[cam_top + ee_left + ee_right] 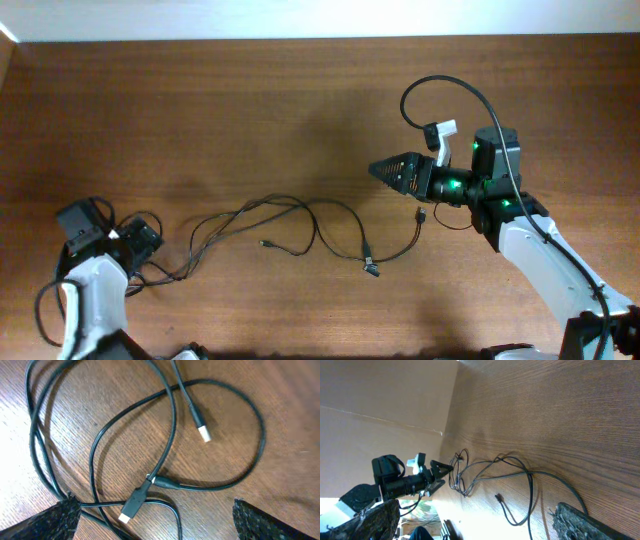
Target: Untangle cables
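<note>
A: Several cables (194,412), position?
B: Thin black strands spread over the near half of the table (300,90), from the near left corner to about the middle. Plugs lie free.
A: Left gripper (156,506)?
B: Over the loops at the near left corner, jaws wide, nothing gripped.
A: Right gripper (376,167)?
B: Farther back, right of centre, jaws wide too, empty. One plug lies just on its near side.

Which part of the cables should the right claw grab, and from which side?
Take the cables at the free plug end closest to the right claw, gripping the cord just behind the plug. Come straight down from above: that strand lies flat on the table, alone, clear of the crossings further left.
</note>
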`<action>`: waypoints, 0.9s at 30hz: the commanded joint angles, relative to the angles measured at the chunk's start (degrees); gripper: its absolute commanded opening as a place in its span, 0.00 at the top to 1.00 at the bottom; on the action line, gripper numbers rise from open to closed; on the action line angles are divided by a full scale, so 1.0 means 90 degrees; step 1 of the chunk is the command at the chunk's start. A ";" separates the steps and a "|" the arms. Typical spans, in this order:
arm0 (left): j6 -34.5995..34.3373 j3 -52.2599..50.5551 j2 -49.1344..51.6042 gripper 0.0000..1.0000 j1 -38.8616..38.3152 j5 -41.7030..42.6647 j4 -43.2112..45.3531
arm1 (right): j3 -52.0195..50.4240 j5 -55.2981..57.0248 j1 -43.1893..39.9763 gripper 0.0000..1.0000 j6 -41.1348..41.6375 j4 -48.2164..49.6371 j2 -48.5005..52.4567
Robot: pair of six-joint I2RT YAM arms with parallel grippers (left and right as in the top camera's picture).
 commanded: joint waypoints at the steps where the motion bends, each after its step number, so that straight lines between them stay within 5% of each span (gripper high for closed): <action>1: 0.0034 0.0102 0.0629 0.01 0.0000 -0.0155 0.0243 | 0.0017 0.0104 0.0046 0.01 -0.0095 -0.0051 0.0022; 7: 0.0034 0.0102 0.0959 0.01 0.0000 -0.0155 0.0498 | 0.0017 0.0102 0.0046 0.01 -0.0095 -0.0063 0.0022; 10: 0.0032 0.0102 0.0976 0.12 0.0000 -0.0155 0.0631 | 0.0017 0.0104 0.0046 0.01 -0.0095 -0.0070 0.0022; 13: 0.0032 0.0102 0.0979 0.00 0.0000 -0.0155 0.0695 | 0.0017 0.0104 0.0046 0.01 -0.0097 -0.0070 0.0022; 27: 0.0034 0.0097 0.1630 0.09 0.0000 -0.0155 0.1120 | 0.0017 0.0102 0.0046 0.02 -0.0095 -0.0078 0.0022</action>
